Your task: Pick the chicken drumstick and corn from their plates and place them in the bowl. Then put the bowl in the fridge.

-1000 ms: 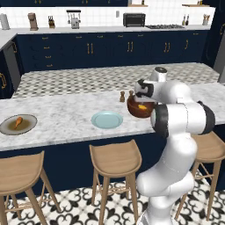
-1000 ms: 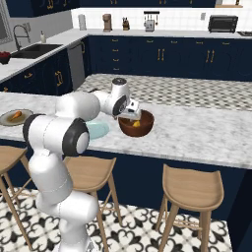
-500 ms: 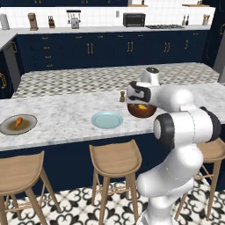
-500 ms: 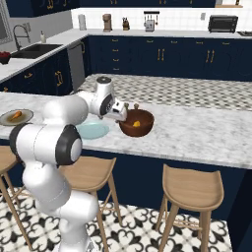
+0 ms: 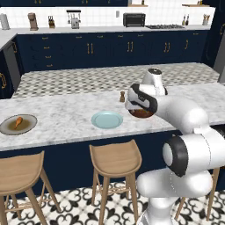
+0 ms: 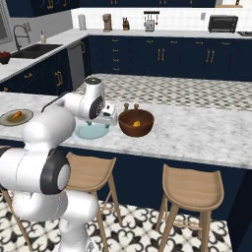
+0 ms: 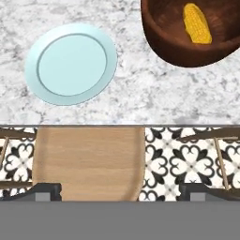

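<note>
Corn (image 7: 197, 23) lies inside the dark wooden bowl (image 7: 168, 44) at the upper right of the hand view, the bowl resting on the marble bench (image 7: 140, 101). The light blue plate (image 7: 71, 63) sits bare at upper left, near the bowl but apart. At far left of the left base view the chicken drumstick (image 5: 17, 121) lies on the brownish plate (image 5: 26, 128). The pincer (image 7: 120, 191) is spread wide, holding nothing, over a wooden stool (image 7: 89, 161).

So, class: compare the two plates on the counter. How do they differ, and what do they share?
The light blue plate is bare, while the brownish-grey plate carries the chicken drumstick. The light blue plate lies near the bowl; the brownish-grey plate sits far off along the counter. Both are round, flat and of like size.
</note>
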Available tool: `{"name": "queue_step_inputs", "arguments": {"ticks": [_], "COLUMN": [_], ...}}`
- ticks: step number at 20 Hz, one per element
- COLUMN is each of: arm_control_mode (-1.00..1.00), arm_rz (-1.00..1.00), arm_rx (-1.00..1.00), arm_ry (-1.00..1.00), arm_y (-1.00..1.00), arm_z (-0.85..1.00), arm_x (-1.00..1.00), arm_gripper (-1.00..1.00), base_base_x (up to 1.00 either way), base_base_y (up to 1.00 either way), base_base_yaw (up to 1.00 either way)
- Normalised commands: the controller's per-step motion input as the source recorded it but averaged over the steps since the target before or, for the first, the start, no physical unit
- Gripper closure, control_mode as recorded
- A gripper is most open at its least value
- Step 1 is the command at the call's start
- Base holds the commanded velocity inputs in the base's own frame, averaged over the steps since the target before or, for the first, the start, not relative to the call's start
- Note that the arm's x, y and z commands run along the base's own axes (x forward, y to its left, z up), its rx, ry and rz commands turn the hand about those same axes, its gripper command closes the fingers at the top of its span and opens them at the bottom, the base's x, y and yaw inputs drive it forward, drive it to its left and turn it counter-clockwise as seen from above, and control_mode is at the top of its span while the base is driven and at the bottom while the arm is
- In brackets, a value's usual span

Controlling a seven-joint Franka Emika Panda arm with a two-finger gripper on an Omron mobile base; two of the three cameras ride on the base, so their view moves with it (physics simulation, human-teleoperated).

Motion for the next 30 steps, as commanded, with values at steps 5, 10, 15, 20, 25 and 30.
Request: {"name": "queue_step_inputs", "arguments": {"ticks": [5,10,15,20,25,30], "arm_control_mode": [1.0,1.0,1.0,1.0,1.0,1.0], "arm_rz": [0.06,0.0,0.0,0.0,0.0,0.0], "arm_rx": [0.0,0.0,0.0,0.0,0.0,0.0], "arm_ry": [-0.01,0.0,0.0,0.0,0.0,0.0], "arm_y": [0.15,0.0,0.0,0.0,0.0,0.0], "arm_z": [0.0,0.0,0.0,0.0,0.0,0.0], "arm_x": [-0.51,0.0,0.0,0.0,0.0,0.0], "arm_gripper": [-1.0,-1.0,-1.0,-1.0,-1.0,-1.0], "base_base_x": [-0.05,-0.04,-0.07,-0.19,0.05,0.84], "base_base_y": [0.12,0.98,1.0,1.0,1.0,0.39], "base_base_yaw": [0.0,0.0,0.0,0.0,0.0,0.0]}}
